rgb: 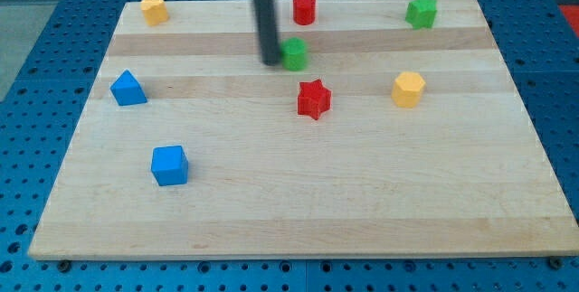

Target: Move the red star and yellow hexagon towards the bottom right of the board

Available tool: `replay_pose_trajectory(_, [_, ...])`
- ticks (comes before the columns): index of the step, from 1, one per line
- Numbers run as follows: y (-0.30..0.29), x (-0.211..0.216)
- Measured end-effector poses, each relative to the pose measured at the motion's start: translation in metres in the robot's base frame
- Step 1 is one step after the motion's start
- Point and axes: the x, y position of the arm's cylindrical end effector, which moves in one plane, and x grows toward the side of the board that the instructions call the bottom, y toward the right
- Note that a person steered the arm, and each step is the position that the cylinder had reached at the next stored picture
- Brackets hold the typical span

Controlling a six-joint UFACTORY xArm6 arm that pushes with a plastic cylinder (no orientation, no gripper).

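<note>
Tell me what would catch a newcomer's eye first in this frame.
The dark rod coming down from the view's top, my tip just left of the green block. Next, the red star near the board's middle, with the yellow hexagon to its right.

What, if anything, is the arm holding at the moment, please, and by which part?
Nothing is held; the arm has only a rod. My tip rests beside the green block, on its left in the view, above the red star.
</note>
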Motion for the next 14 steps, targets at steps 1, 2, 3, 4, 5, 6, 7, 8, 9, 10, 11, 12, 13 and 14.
replay_pose_trajectory(1, [0.062, 0.002])
replay_pose_trajectory(2, [0.041, -0.010])
replay_pose_trajectory(3, [0.053, -0.028])
replay_pose_trajectory(4, [0.129, -0.024])
replay_pose_trajectory(5, [0.182, 0.000])
replay_pose_trajectory(6, [0.202, 0.024])
replay_pose_trajectory(7, [0.204, 0.032])
replay_pose_trajectory(8, [0.138, 0.039])
replay_pose_trajectory(9, [0.119, 0.061])
replay_pose_trajectory(10, [0.104, 0.051])
replay_pose_trajectory(11, [0.082, 0.034])
replay_pose_trajectory(12, [0.058, 0.037])
replay_pose_trajectory(13, [0.051, 0.089])
replay_pose_trajectory(14, [0.031, 0.031])
